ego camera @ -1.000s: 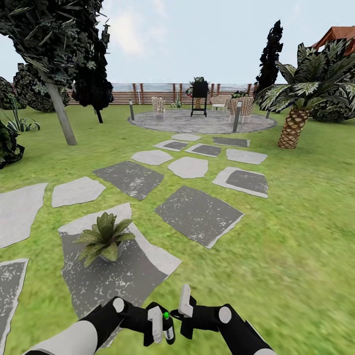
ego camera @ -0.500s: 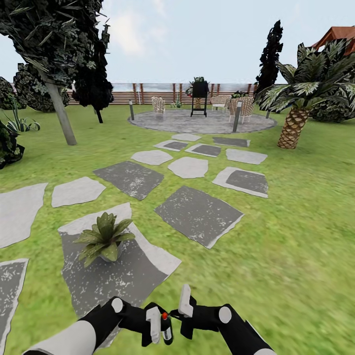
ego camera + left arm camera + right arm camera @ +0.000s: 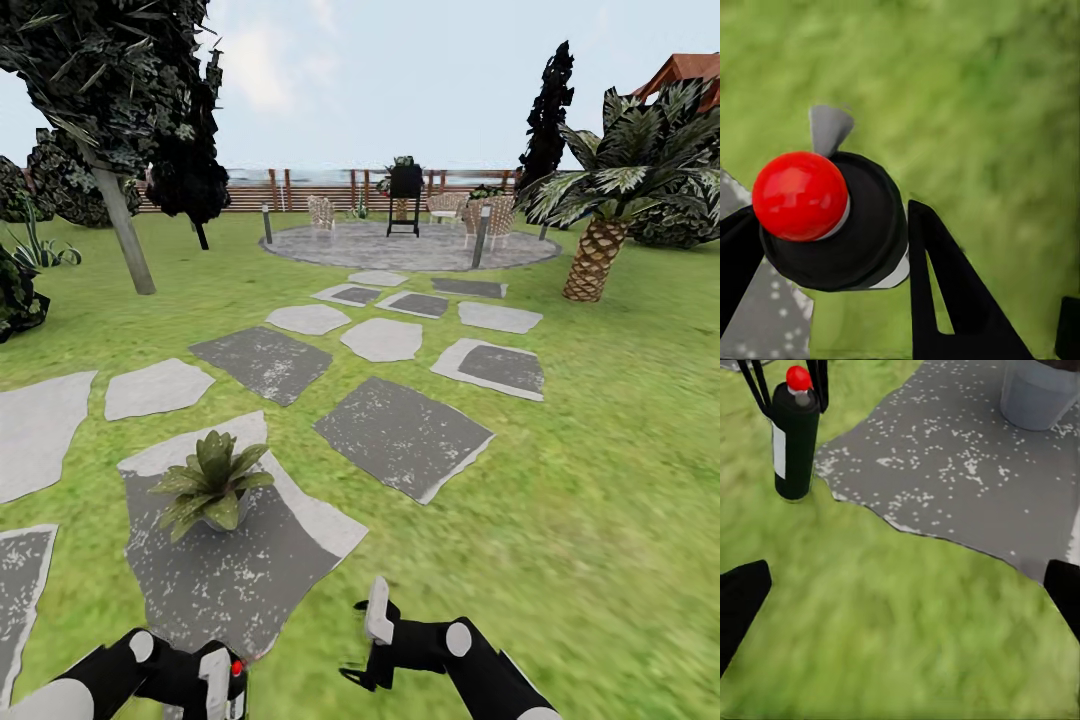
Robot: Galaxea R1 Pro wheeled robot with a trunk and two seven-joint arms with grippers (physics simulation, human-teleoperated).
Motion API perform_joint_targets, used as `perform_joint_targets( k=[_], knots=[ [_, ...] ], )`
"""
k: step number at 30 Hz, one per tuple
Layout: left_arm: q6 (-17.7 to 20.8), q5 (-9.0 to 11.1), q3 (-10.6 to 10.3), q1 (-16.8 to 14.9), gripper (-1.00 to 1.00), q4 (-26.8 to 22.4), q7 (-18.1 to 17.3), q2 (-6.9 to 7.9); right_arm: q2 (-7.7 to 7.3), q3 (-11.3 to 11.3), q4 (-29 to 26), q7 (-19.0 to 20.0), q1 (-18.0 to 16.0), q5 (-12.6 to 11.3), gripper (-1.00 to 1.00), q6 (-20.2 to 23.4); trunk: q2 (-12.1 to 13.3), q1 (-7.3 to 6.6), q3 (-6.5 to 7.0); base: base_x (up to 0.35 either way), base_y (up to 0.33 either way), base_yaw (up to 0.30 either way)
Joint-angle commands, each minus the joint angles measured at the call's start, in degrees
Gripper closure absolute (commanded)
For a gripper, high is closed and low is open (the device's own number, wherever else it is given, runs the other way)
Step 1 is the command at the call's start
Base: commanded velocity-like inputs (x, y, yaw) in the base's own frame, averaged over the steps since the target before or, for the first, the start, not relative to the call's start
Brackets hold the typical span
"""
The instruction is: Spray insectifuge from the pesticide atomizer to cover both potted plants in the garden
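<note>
Pesticide atomizer (image 3: 793,439): matt dark green body, white paper-like label, glossy red cap. Left gripper (image 3: 825,247) fingers: matt black plastic. Stepping stone (image 3: 967,465): rough speckled grey. Lawn (image 3: 600,480): soft, matt. Potted plant (image 3: 212,485) pot: smooth grey.

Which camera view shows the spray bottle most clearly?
The right wrist view: the spray bottle shows there from the side, with its dark body, white label and red top, held over the grass by the left gripper. The left wrist view gives its top from above. The head view catches little more than the red top at the bottom edge.
</note>
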Motion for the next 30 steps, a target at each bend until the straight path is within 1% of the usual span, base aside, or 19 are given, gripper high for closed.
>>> perform_joint_targets(
  k=[1,4,5,6,7,9,10,11,12,14,15,16,17,19,22,24,27,29,30],
  knots=[
    [-0.01,-0.32,0.55,0.15,1.00,0.01,0.05,0.45,-0.02,-0.11,0.00,-0.17,-0.01,0.54,-1.00,-0.34,-0.02,-0.01,-0.05,0.000,0.000,0.000],
    [0.44,0.43,1.21,0.38,1.00,0.14,3.14,0.81,-0.22,-0.41,0.12,-0.54,-0.01,0.54,-1.00,-0.43,-0.02,-0.01,-0.05,0.000,0.000,0.000],
    [0.56,1.02,1.36,0.43,1.00,0.37,6.31,0.60,-0.90,-0.57,0.20,-1.35,-0.01,0.53,-1.00,-0.46,-0.02,-0.01,-0.05,0.000,0.000,0.000],
    [0.60,1.49,1.44,0.47,1.00,0.89,8.78,0.44,-1.84,-0.59,0.30,-2.55,-0.01,0.50,-1.00,-0.44,-0.02,-0.01,-0.05,0.000,0.000,0.000],
    [0.60,2.64,1.54,0.48,1.00,2.57,12.40,0.20,-3.64,-0.59,0.99,-5.31,0.00,0.39,-1.00,-0.37,-0.02,-0.01,-0.05,0.000,0.000,0.000],
    [0.54,5.77,1.67,0.51,1.00,5.93,16.53,-0.42,-5.95,-0.63,4.34,-10.22,0.01,0.18,-1.00,-0.31,-0.02,-0.01,-0.05,0.000,0.000,0.000],
    [0.39,9.29,1.76,0.52,1.00,8.26,19.03,-0.96,-7.10,-0.71,8.43,-14.64,0.01,0.05,-1.00,-0.32,-0.02,-0.01,-0.05,0.000,0.000,0.000],
    [0.30,15.04,1.81,0.53,1.00,10.08,21.90,-1.44,-8.03,-0.73,14.14,-21.80,0.00,-0.02,-1.00,-0.32,-0.02,-0.01,-0.05,0.000,0.000,0.000],
    [0.32,19.39,1.83,0.53,1.00,10.72,23.63,-1.61,-8.82,-0.70,17.59,-27.42,0.01,-0.08,-1.00,-0.36,-0.02,-0.01,-0.05,0.000,0.000,0.000],
    [0.42,25.51,1.84,0.54,1.00,11.12,25.95,-1.72,-9.51,-0.81,21.75,-34.69,0.05,-0.99,-1.00,-0.42,-0.02,-0.01,-0.05,0.000,0.000,0.000],
    [0.46,30.02,1.84,0.69,1.00,11.26,27.97,-1.76,-9.77,-1.48,24.35,-39.40,0.06,-2.99,-1.00,-0.46,-0.02,-0.01,-0.05,0.000,0.000,0.000],
    [0.34,35.90,1.83,1.85,1.00,11.33,31.28,-1.80,-9.95,-3.48,27.37,-45.10,0.07,-8.12,-1.00,-0.61,-0.02,-0.01,-0.05,0.000,0.000,0.000],
    [0.16,39.58,1.79,2.98,1.00,11.32,34.32,-1.95,-10.06,-4.85,28.93,-48.43,0.11,-12.77,-1.00,-0.93,-0.02,-0.01,-0.05,0.000,0.000,0.000],
    [-0.17,43.05,1.81,4.56,1.00,11.32,40.73,-3.05,-10.99,-5.89,30.10,-51.40,0.18,-20.03,-1.00,-2.66,-0.02,-0.01,-0.05,0.000,0.000,0.000],
    [-0.40,44.47,1.78,7.30,1.00,11.33,50.11,-5.06,-12.65,-6.37,30.61,-52.67,0.47,-27.46,-1.00,-5.58,-0.02,-0.01,-0.05,0.000,0.000,0.000],
    [-0.44,44.63,1.75,8.22,1.00,11.36,52.09,-5.74,-13.05,-6.49,30.65,-52.84,0.68,-29.86,-1.00,-6.12,-0.02,-0.01,-0.05,0.000,0.000,0.000],
    [-0.39,44.78,1.76,8.94,1.00,11.45,52.81,-6.14,-13.16,-6.55,30.61,-52.86,0.76,-31.11,-1.00,-6.33,-0.02,-0.01,-0.05,0.000,0.000,0.000],
    [-0.39,44.66,1.70,10.99,1.00,11.40,52.63,-8.00,-12.82,-6.67,30.69,-52.83,0.78,-31.60,-1.00,-6.39,-0.02,-0.01,-0.05,0.000,0.000,0.000],
    [-0.38,44.68,1.69,11.03,1.00,11.40,52.66,-8.20,-12.90,-6.69,30.71,-52.83,0.78,-31.58,-1.00,-6.39,-0.02,-0.01,-0.05,0.000,0.000,-0.016]
  ],
)
